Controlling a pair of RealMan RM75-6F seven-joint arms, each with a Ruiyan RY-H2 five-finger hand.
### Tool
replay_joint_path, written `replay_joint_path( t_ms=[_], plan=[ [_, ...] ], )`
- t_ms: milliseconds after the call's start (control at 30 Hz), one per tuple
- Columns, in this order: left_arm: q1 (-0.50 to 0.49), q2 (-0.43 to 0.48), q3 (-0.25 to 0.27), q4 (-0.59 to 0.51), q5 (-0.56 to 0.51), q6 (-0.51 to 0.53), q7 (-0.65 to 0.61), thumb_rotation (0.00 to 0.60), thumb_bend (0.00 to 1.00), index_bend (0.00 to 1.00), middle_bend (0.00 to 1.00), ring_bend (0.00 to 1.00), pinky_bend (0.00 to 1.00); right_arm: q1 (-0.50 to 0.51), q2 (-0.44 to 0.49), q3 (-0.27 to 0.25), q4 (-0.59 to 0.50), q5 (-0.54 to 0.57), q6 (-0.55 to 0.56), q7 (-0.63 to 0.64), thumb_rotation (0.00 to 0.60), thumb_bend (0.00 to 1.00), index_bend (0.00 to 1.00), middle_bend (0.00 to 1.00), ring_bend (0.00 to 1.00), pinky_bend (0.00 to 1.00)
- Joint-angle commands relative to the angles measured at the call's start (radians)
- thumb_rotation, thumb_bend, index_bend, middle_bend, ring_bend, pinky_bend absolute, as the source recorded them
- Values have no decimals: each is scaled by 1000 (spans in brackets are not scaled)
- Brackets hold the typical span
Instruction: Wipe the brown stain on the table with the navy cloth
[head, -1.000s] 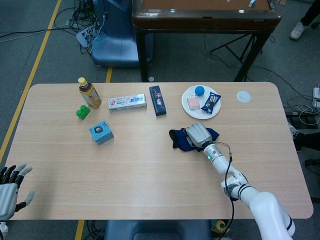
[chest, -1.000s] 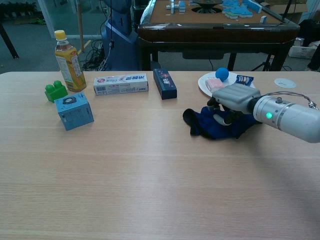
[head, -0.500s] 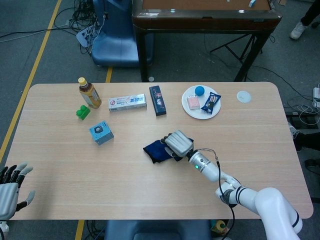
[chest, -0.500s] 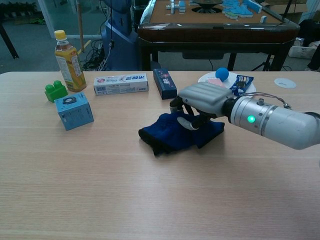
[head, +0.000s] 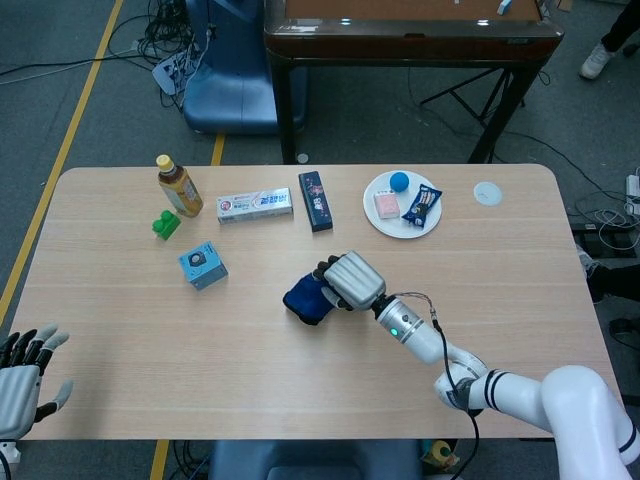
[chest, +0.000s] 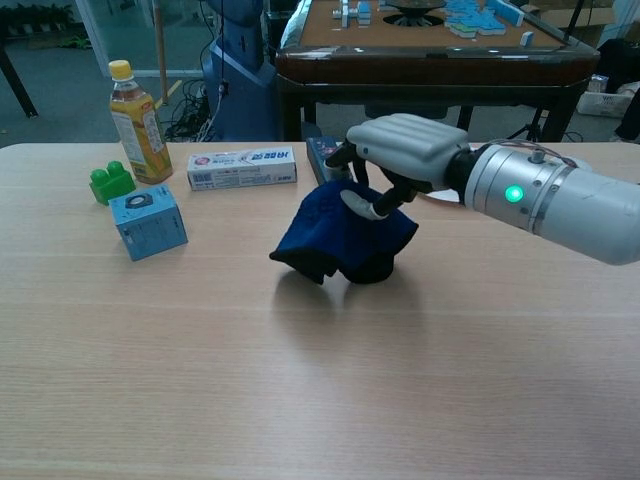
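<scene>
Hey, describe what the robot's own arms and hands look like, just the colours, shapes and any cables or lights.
The right hand has a smooth light-grey shell over dark fingers. Behind it comes a silver cylindrical wrist with a lit green dot, a thin dark cable looping alongside, then a white forearm with black bands. The left hand is grey too, with dark fingers tipped pale.

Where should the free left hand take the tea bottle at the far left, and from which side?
Grip the tea bottle around its labelled middle, coming from the robot's left. It stands upright and the body is widest there, while the yellow cap is narrow. The green block sits against its base on the near-left side, so stay above that. The toothpaste box crowds its right. The left hand is open, holding nothing.
</scene>
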Motion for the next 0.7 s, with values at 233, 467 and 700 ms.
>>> replay_joint_path(
  t_ms=[233, 467, 700],
  plan=[
    [1, 2, -1, 4, -2, 1, -5, 600, 274, 213, 125, 89, 32, -11, 82, 10, -136, 85, -69, -126, 600, 31, 0, 0, 0, 65],
    [-8, 4, -6, 6, 1, -6, -9, 600, 274, 213, 125, 89, 32, -61, 183, 17, -260, 122, -9, -216, 600, 1, 0, 0, 0, 62],
    [-27, -2, -17, 25, 6, -21, -26, 600, 274, 213, 125, 89, 32, -184, 303, 3, -387, 190, 135, -364, 600, 104, 0, 109, 47, 118]
  ],
)
